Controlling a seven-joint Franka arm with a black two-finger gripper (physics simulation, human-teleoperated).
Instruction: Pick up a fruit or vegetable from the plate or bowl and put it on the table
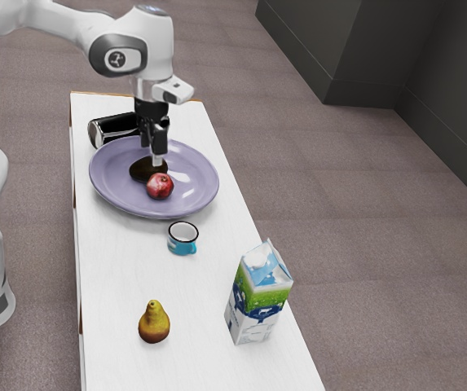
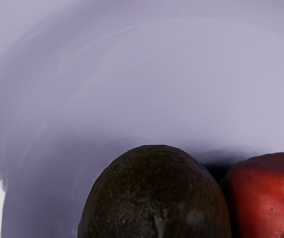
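Observation:
My gripper [image 1: 156,158] points down over the purple plate [image 1: 200,189], at the top of the dark avocado [image 1: 142,170]. Its lower end overlaps the avocado in the exterior view, and whether they touch I cannot tell. A red fruit [image 1: 160,186] lies on the plate beside the avocado, toward the cup. In the wrist view the avocado [image 2: 154,193] looms large at the lower edge, with the red fruit [image 2: 268,196] close beside it and the plate [image 2: 181,84] behind both.
Beyond the plate, a black cylindrical container [image 1: 112,128] lies on its side near the gripper. A blue cup [image 1: 182,238] stands on the white table [image 1: 119,265] close to the plate. Farther off are a pear [image 1: 154,322] and an upright milk carton [image 1: 259,295].

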